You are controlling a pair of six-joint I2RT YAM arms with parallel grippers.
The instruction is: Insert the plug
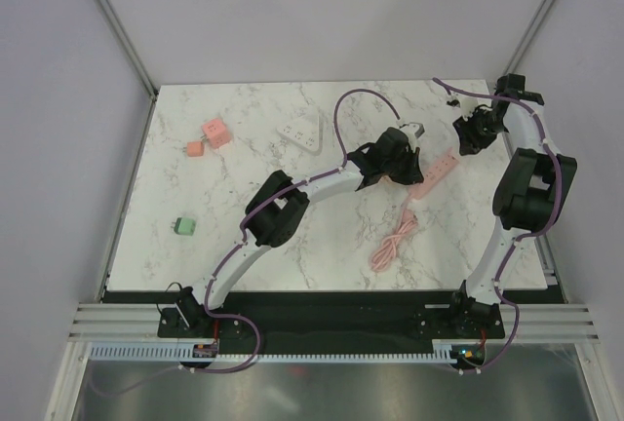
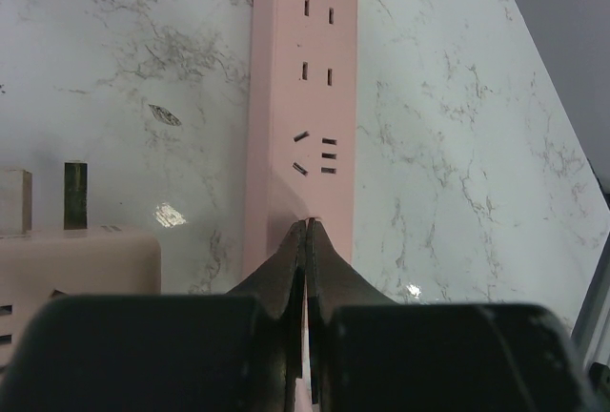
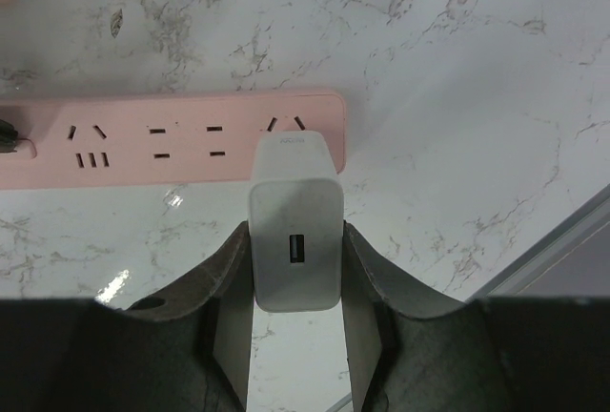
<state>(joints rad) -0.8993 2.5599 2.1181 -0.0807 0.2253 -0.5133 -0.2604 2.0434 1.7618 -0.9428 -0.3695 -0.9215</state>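
Your right fingers point(image 3: 227, 283) grip the white charger point(image 3: 294, 240) beside the pink power strip point(image 2: 303, 97); your left fingers point(image 2: 284, 274) are closed over it.

The charger point(image 3: 294, 240) is over one end of the power strip point(image 3: 172, 140), left hand point(image 2: 307, 226) at the other.

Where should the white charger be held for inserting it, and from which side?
By its two flat long sides, coming from the USB-port end, as the right gripper does. The white charger is a smooth block, and this leaves its far end free, facing the pink power strip.
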